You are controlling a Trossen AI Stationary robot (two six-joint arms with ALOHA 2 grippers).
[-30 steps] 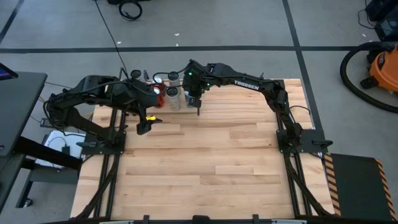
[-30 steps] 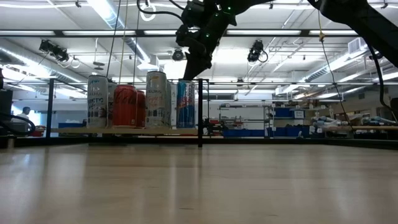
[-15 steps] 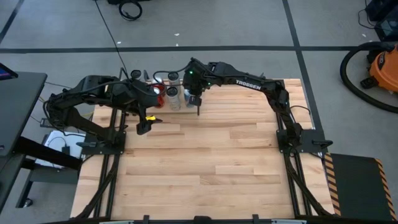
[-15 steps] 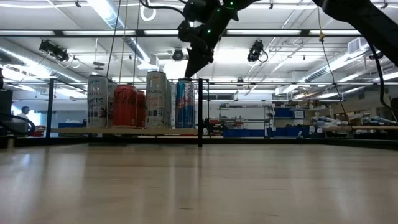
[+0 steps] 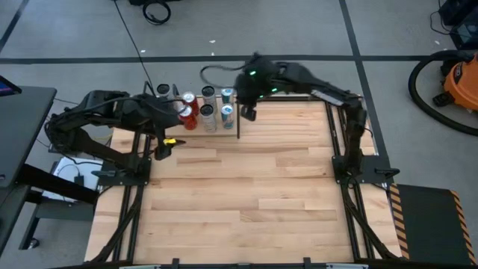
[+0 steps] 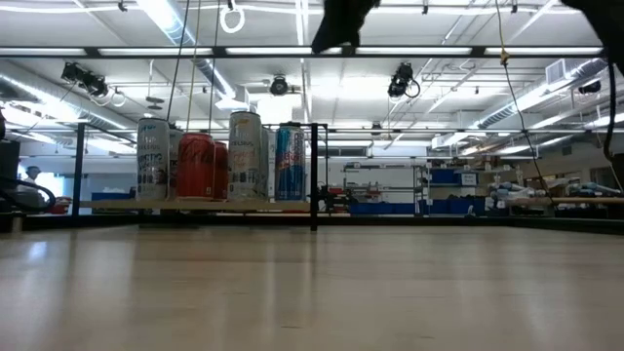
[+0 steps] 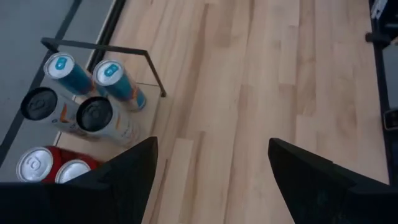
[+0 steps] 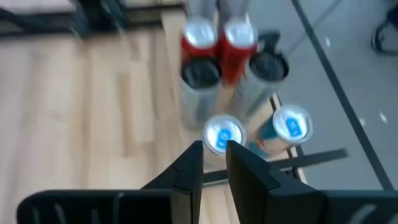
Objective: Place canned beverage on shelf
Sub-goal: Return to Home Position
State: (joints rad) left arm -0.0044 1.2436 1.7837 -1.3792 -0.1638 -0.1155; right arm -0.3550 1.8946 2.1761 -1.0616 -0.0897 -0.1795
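The shelf (image 6: 117,206) stands at the far edge of the tabletop (image 5: 246,194), at about 11 o'clock from the tabletop's middle in the high view, and it carries the cans in pairs. In the left wrist view two blue cans (image 7: 112,74) stand side by side at the end nearest a black upright (image 7: 155,74). Two white-yellow cans (image 7: 93,113) with dark tops come next to them, and two red cans (image 7: 36,165) after those. All stand upright. In the low view the row reads, from 9 o'clock to 3 o'clock: a pale silver can (image 6: 153,159), red, white-yellow, blue (the back can of each pair is mostly hidden behind the front one).

The right tool (image 5: 249,113) hangs in the air just off the shelf's 3 o'clock end, beside the blue cans and not touching them. In the low view only a dark part of it shows at the top edge, well above the can tops. Its own wrist view looks down on the cans, and its fingers (image 8: 186,171) stand narrow, a slim gap between them with nothing held.

The left tool (image 5: 160,147) waits at about 7 o'clock from the shelf, near the tabletop's 9 o'clock edge, its fingers (image 7: 134,168) spread wide and empty.
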